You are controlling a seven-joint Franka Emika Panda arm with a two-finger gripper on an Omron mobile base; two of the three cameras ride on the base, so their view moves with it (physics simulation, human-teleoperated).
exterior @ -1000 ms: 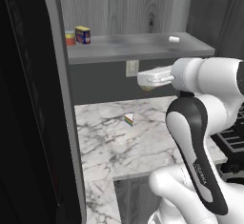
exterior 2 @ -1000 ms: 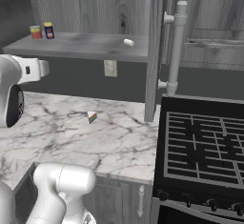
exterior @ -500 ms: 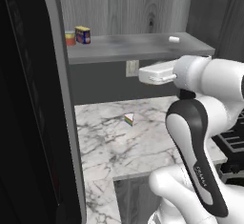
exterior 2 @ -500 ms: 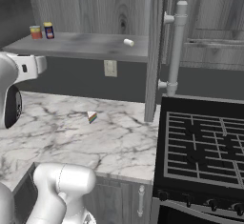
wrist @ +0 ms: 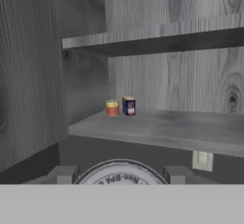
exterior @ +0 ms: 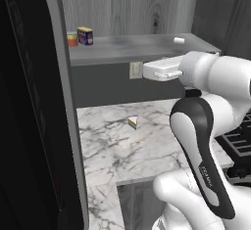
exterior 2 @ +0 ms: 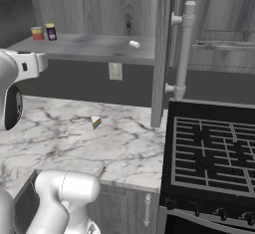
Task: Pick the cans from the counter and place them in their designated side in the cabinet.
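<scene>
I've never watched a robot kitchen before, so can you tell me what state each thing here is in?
Round can: clamped between the fingers, silvery top facing the camera.
Dark blue can: upright on the cabinet shelf, beside the red-and-yellow can.
Rainbow wedge: lying on the counter.

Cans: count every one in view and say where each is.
3. A short red-and-yellow can and a boxy dark blue can stand side by side at the shelf's left end. A silvery-topped round can sits between the gripper's fingers. Others may be hidden.

Soft even light, slightly blurry render
</scene>
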